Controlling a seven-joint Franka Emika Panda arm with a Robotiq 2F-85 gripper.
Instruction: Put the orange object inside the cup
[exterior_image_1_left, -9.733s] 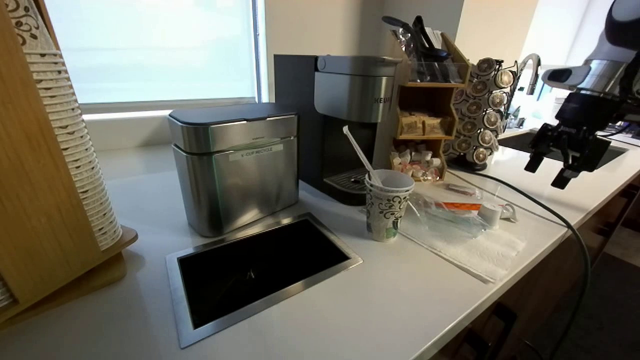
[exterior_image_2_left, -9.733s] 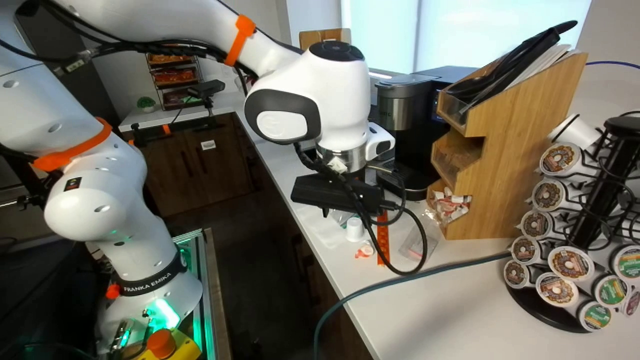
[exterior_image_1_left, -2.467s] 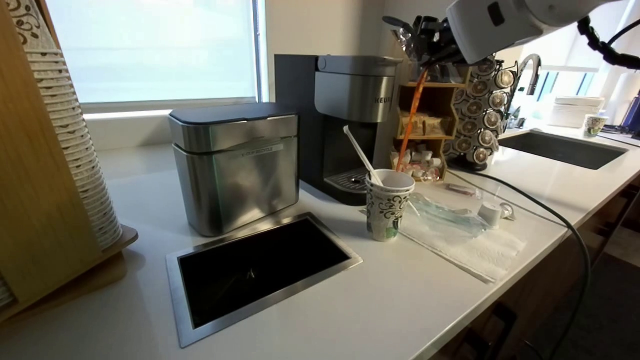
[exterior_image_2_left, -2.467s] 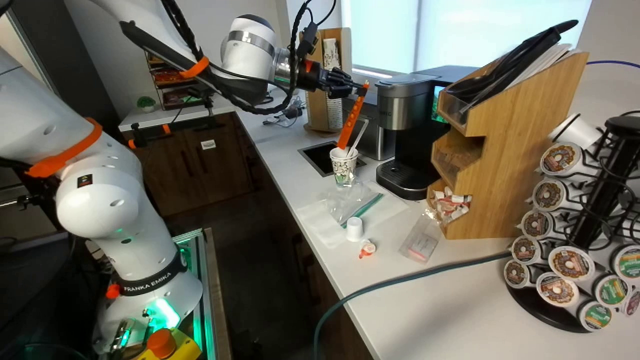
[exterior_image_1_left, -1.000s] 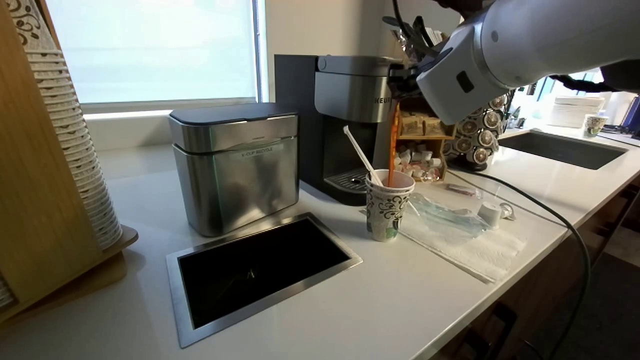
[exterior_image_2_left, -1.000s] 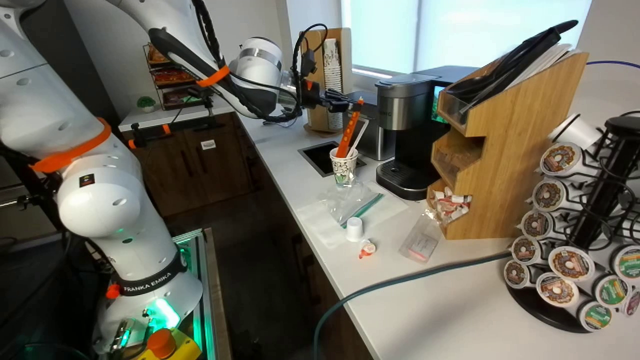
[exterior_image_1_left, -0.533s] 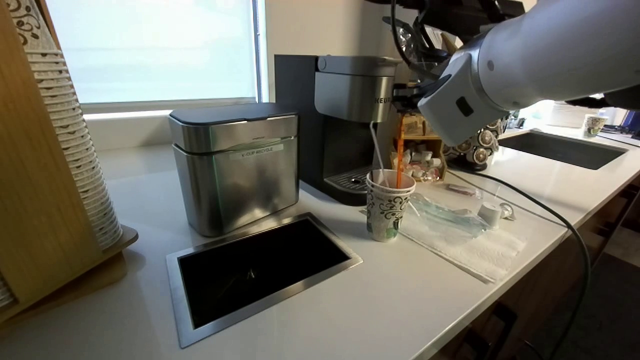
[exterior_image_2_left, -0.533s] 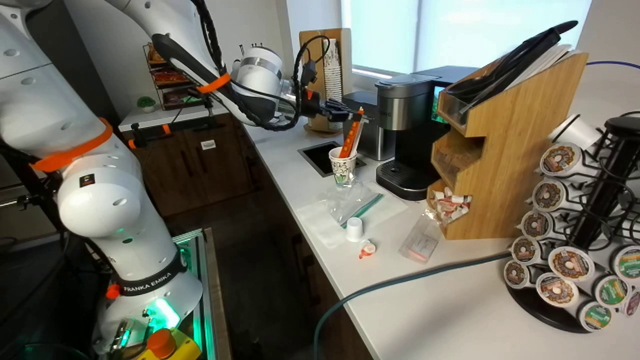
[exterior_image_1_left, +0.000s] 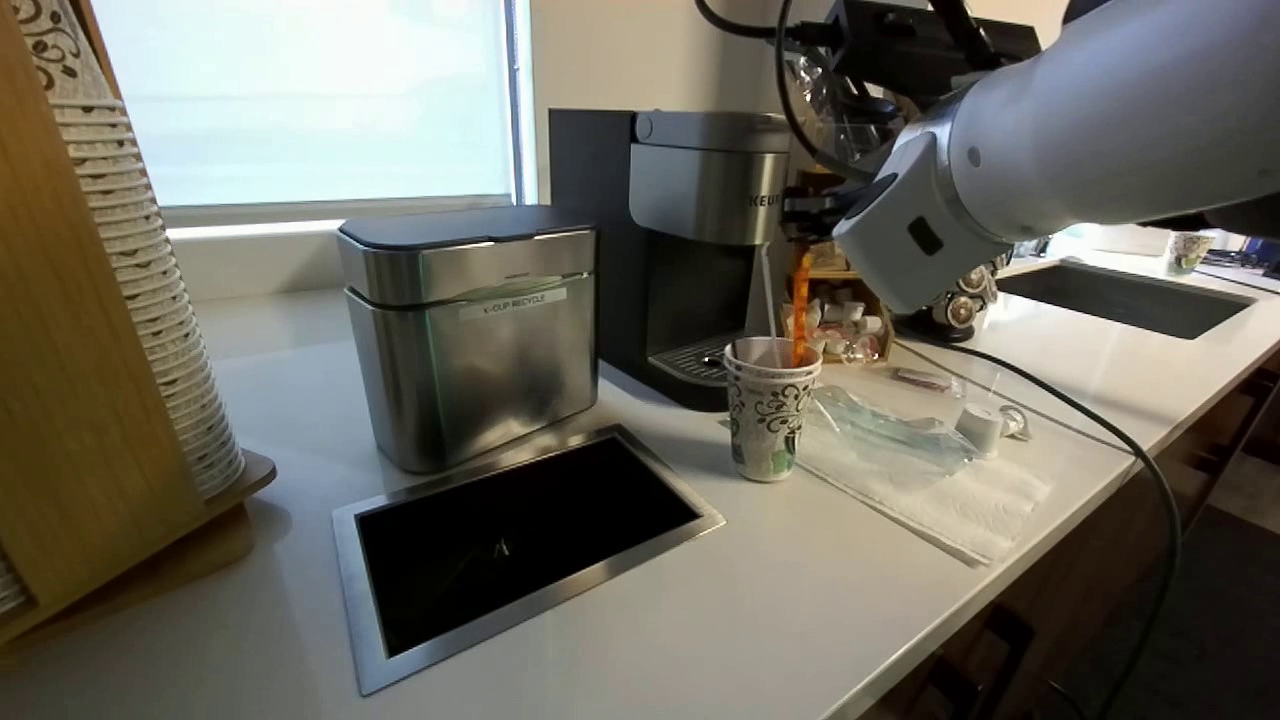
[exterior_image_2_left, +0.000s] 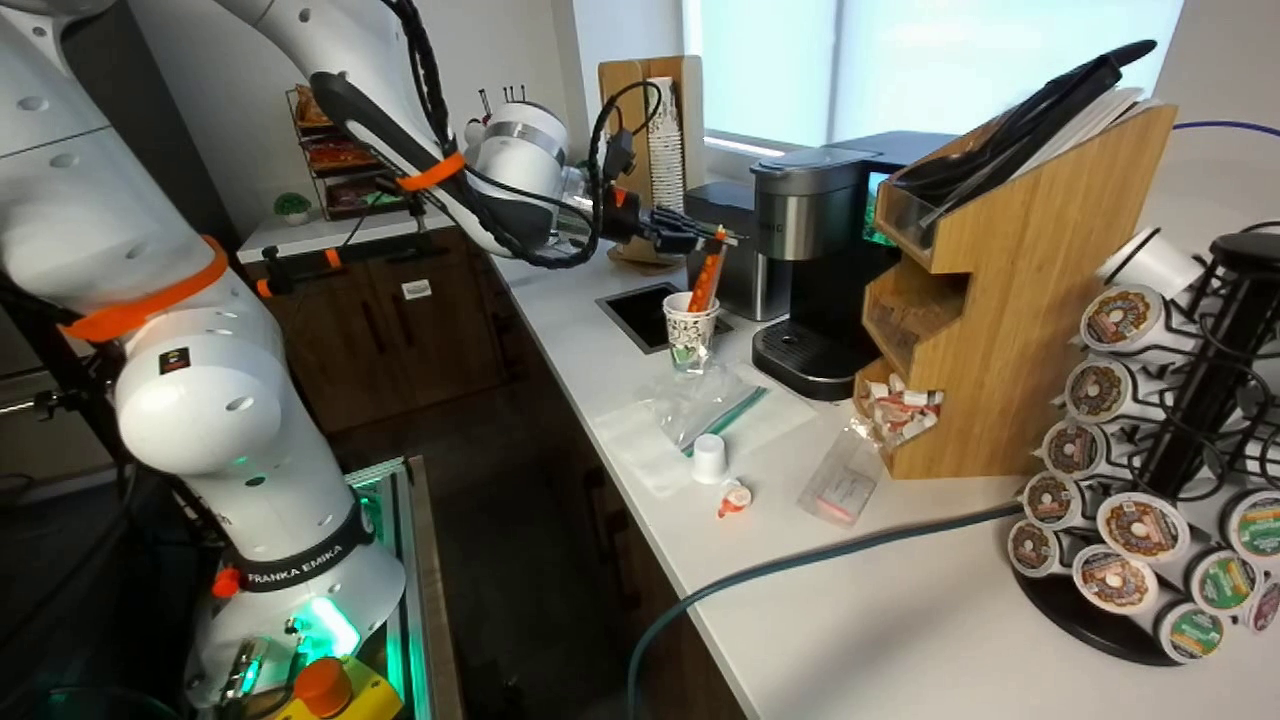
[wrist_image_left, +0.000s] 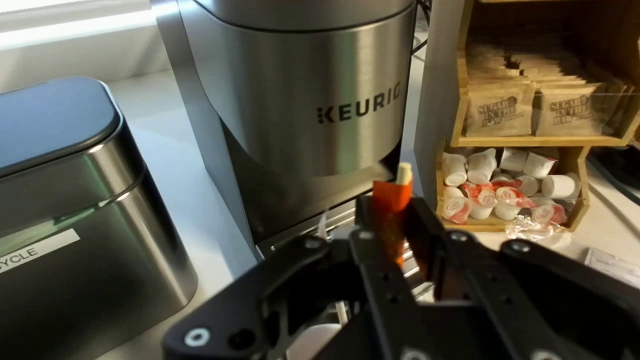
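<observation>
The slim orange object (exterior_image_1_left: 801, 300) (exterior_image_2_left: 706, 280) stands slightly tilted, its lower end inside the mouth of the white patterned cup (exterior_image_1_left: 768, 430) (exterior_image_2_left: 690, 330). Its upper end lies between the fingertips of my gripper (wrist_image_left: 392, 204) (exterior_image_2_left: 728, 238), level with the coffee machine's front. In the wrist view the orange object (wrist_image_left: 392, 195) shows a pale tip above the fingers. A thin strip of background shows beside its lower part; blur hides whether both pads press on it. Only a sliver of the cup (wrist_image_left: 312, 340) shows at the bottom there. A white stirrer (exterior_image_1_left: 768, 290) also stands in the cup.
The coffee machine (exterior_image_1_left: 715, 190) is close beyond my fingers. A steel canister (exterior_image_1_left: 480, 340) and a metal-rimmed counter opening (exterior_image_1_left: 560, 590) lie to one side. A plastic bag (exterior_image_1_left: 890, 435), a small white creamer tub (exterior_image_1_left: 980, 428) and a wooden organizer (exterior_image_2_left: 1030, 330) are nearby.
My gripper has come higher with the orange object, whose end has gone into the cup. The white stirrer has swung more upright, and the cup has shifted slightly.
</observation>
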